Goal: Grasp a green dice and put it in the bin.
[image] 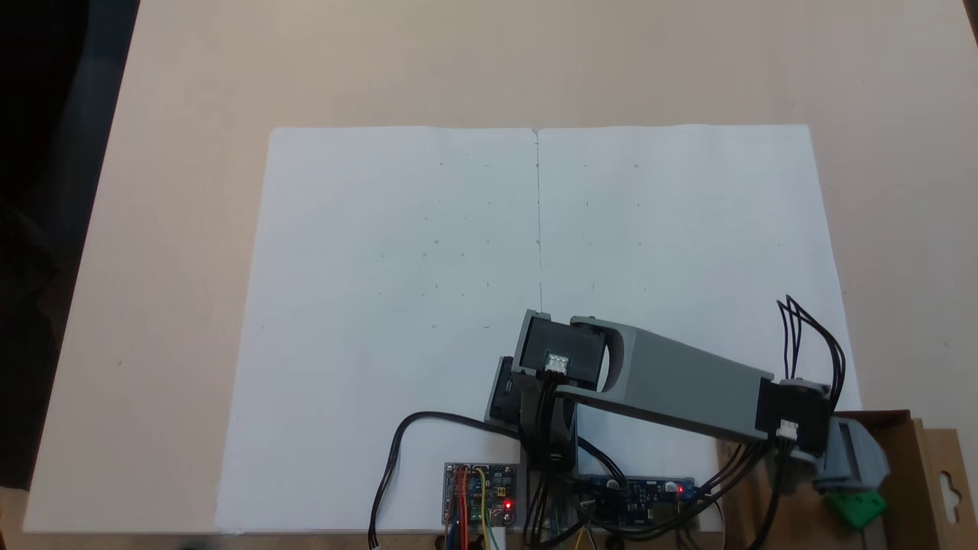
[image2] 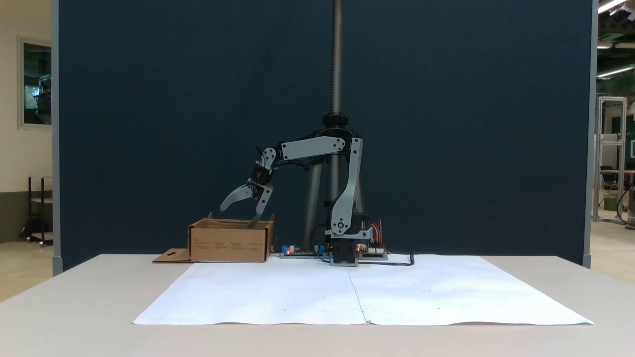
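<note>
The worktop carries a white paper sheet across its middle. At about four o'clock in the top-down fixed view sits the bin, a brown cardboard box. The arm reaches over it. The tool hangs above the bin with its jaws partly open, empty. The green dice lies inside the bin, just beneath the tool.

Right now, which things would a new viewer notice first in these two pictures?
The small bright green plastic dice stands out inside the brown cardboard bin, at the lower right of the top-down fixed view. In the front fixed view, the grey arm's claw hangs open over that bin. A large white paper sheet covers the beige table.
</note>
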Action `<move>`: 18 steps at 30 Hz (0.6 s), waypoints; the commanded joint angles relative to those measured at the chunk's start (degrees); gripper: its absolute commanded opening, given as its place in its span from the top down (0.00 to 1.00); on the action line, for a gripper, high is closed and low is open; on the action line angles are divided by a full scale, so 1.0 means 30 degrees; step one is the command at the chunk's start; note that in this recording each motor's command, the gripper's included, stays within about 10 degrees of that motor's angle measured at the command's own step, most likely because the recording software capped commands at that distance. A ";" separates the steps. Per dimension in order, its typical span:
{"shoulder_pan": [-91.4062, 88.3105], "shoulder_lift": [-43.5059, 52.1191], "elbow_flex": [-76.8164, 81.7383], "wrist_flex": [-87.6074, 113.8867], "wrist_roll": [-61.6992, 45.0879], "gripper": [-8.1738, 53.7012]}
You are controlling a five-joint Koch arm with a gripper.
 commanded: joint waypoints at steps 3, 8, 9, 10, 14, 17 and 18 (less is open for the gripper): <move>-0.2344 0.0820 -0.0908 -0.3018 0.0527 0.17; -0.6299 0.3105 -0.0908 -0.5889 0.3281 0.18; -0.7119 0.3574 -0.0938 -0.5947 0.3838 0.19; -0.7998 0.3984 -0.0938 -0.6006 0.4277 0.19; -1.1455 0.5537 -0.0908 -0.6123 0.5273 0.19; -1.4092 0.6211 -0.0908 -0.6035 0.5713 0.19; -1.5029 0.6328 -0.0850 -0.6035 0.5742 0.19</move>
